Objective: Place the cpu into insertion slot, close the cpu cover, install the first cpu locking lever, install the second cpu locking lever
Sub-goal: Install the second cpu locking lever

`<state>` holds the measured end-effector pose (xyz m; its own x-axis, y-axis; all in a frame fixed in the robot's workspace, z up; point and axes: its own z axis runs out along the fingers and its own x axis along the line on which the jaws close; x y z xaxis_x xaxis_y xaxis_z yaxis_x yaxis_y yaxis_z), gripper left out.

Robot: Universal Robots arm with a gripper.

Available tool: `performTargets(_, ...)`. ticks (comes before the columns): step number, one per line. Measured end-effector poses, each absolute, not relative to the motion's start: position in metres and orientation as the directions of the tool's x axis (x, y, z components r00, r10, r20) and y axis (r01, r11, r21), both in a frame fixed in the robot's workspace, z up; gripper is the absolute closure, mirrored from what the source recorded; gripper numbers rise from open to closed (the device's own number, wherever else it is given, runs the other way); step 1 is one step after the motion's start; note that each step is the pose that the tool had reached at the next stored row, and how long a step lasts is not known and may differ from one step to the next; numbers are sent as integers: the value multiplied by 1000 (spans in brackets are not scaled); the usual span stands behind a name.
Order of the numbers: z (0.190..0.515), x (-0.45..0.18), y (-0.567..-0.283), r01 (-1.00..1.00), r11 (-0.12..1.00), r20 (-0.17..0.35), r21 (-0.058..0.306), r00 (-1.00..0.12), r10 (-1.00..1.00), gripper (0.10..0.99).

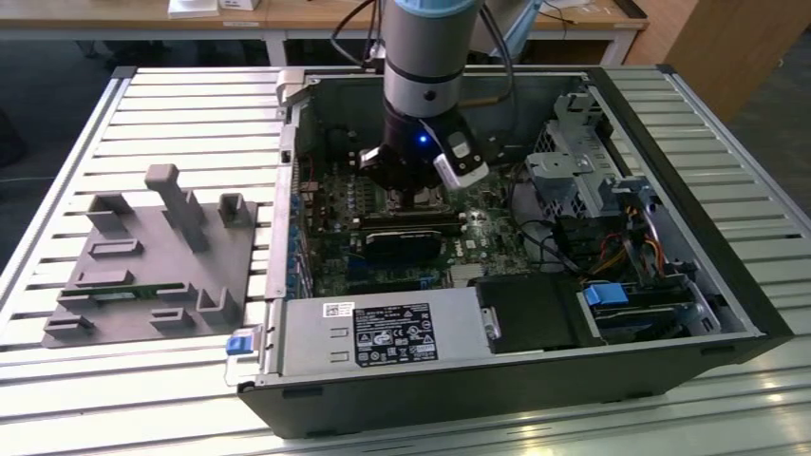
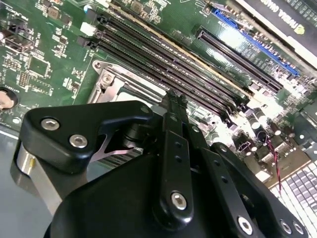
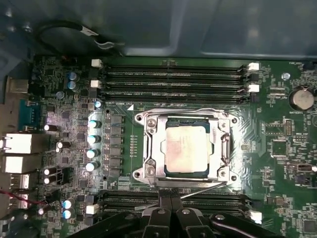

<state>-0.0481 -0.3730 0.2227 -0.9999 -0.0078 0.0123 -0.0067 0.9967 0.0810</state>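
So the cpu (image 3: pixel 186 149) was already sitting in the insertion slot (image 3: pixel 225 148) with the cpu cover (image 3: pixel 154 148) down over it. Jaws (image 3: pixel 171 204) were pinched together beside the socket, holding nothing. Levers looked unfinished, one thin rod angling loose.

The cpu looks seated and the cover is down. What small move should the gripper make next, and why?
Probably ease the gripper onto the thin silvery wire locking lever beside it. In the first wrist view the silver-grey square cpu sits under the closed silvery metal frame cover, but that lever slants, seemingly unlatched, along the cover's edge.
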Motion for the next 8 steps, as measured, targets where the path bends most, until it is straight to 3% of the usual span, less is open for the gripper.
performTargets(3,221,-50,-373,-7,997,12,83,-1000,-8,980)
performTargets(8,221,-53,-379,-7,993,12,116,-1000,-8,980)
